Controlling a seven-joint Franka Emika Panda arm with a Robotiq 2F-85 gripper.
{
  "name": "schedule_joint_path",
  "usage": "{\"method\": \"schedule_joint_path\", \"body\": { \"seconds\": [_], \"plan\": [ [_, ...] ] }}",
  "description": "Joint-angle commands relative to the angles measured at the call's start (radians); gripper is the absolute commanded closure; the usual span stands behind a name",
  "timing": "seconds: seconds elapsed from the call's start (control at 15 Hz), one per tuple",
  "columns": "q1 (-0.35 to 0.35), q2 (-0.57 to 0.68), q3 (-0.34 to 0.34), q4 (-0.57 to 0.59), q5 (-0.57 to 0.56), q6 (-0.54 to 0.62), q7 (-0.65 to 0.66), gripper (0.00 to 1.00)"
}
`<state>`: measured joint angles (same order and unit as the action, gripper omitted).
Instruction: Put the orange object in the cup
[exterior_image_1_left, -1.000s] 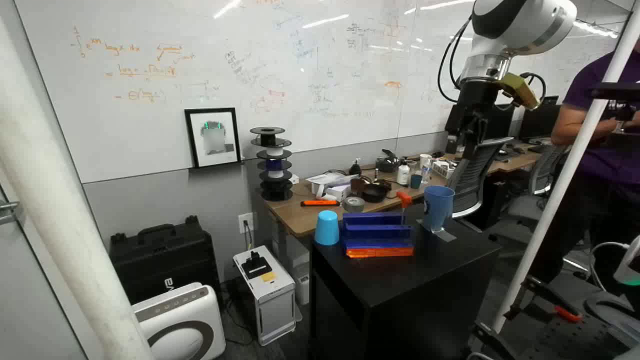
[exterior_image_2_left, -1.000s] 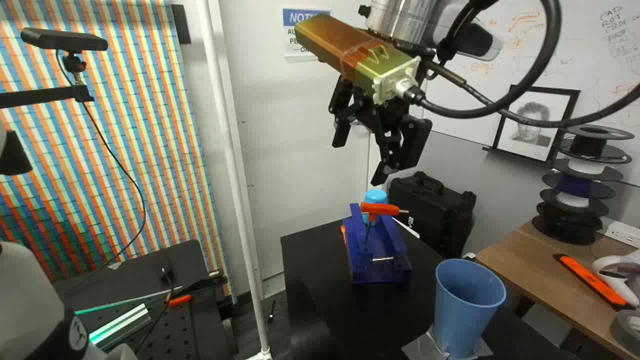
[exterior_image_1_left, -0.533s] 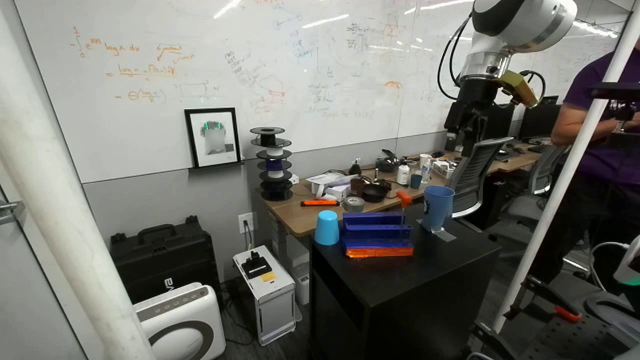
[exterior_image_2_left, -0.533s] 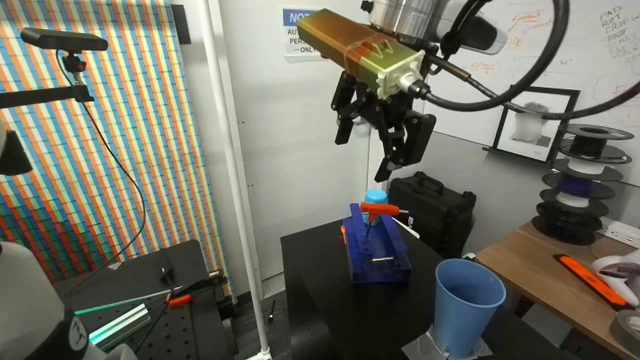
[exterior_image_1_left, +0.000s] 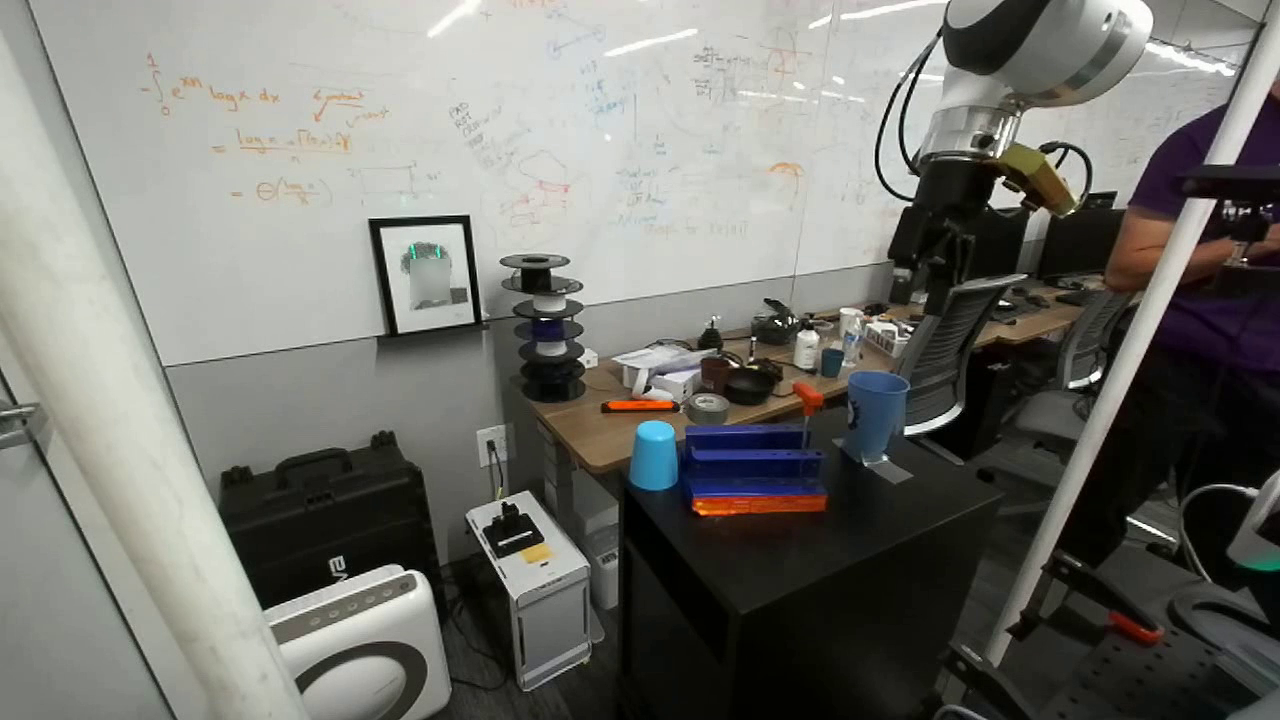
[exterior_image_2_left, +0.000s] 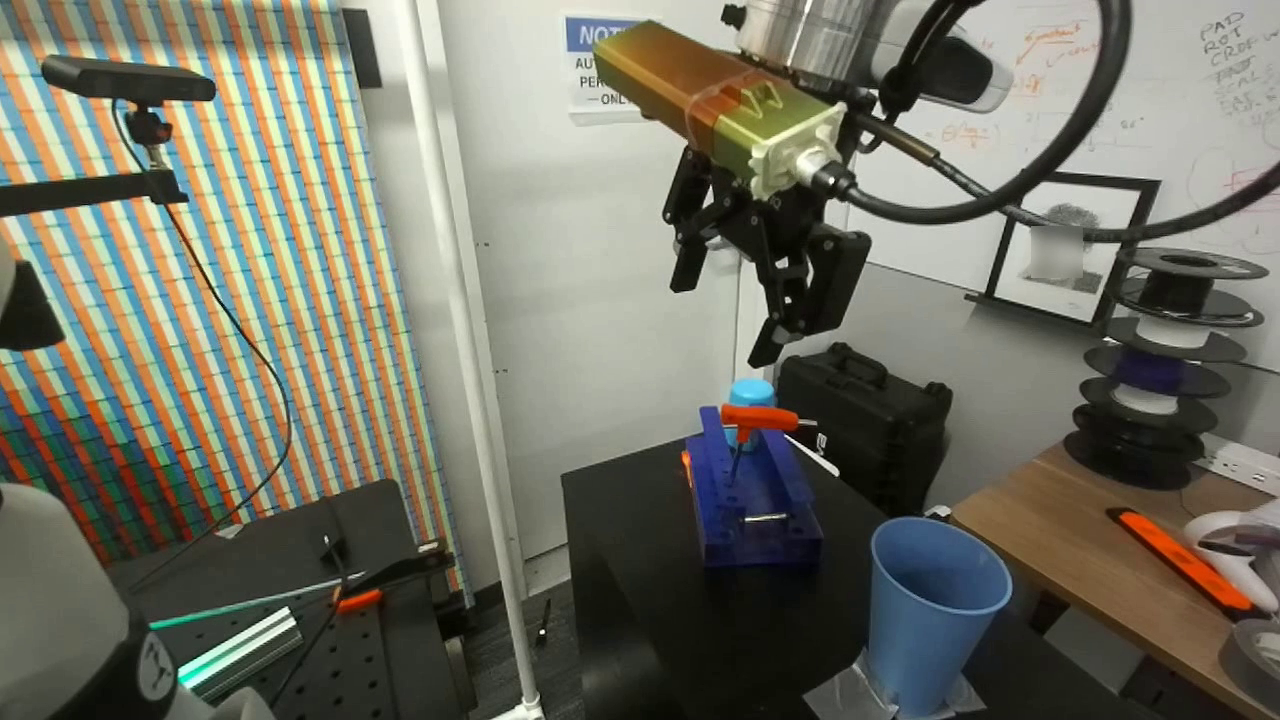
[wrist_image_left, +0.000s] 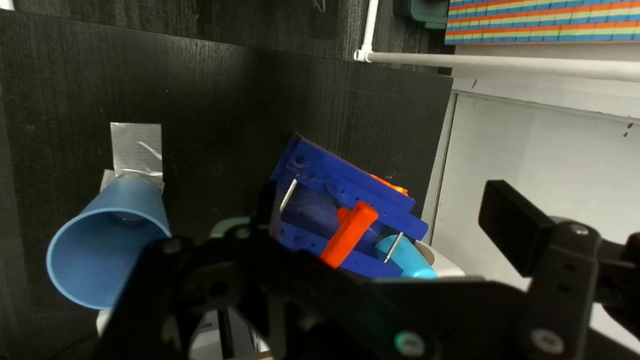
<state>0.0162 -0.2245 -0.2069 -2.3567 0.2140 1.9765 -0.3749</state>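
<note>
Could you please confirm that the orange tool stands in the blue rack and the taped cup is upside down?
Not quite: the taped cup stands upright in both exterior views; the orange tool does stand in the blue rack.

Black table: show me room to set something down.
The table is bare between the rack and the tape by the blue cup, and, in an exterior view, from the orange strip to the near corner. It's crowded where the cyan cup stands close beside the rack.

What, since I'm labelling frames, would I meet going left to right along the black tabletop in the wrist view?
Tapered blue plastic cup → orange T-handled tool → bright sky-blue tapered plastic cup.
</note>
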Motion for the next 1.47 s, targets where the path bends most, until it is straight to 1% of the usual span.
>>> {"method": "schedule_joint_path", "body": {
  "seconds": [0.0, 0.2, 0.4, 0.6, 0.8, 1.2, 1.27, 1.33, 1.4],
  "plan": [
    [-0.029, 0.056, 0.071, 0.044, -0.050, 0.080, 0.158, 0.00],
    [-0.022, 0.143, 0.123, 0.092, -0.091, 0.161, 0.307, 0.00],
    [-0.009, 0.252, 0.169, 0.168, -0.122, 0.170, 0.412, 0.00],
    [-0.002, 0.351, 0.195, 0.243, -0.130, 0.140, 0.494, 0.00],
    [0.001, 0.447, 0.196, 0.305, -0.144, 0.120, 0.561, 0.00],
    [0.014, 0.578, 0.201, 0.387, -0.136, 0.012, 0.594, 0.00],
    [0.019, 0.589, 0.201, 0.391, -0.141, 0.006, 0.601, 0.22],
    [0.026, 0.599, 0.199, 0.393, -0.151, 0.008, 0.610, 0.25],
    [0.031, 0.609, 0.198, 0.396, -0.159, 0.011, 0.614, 0.34]
  ]
}}
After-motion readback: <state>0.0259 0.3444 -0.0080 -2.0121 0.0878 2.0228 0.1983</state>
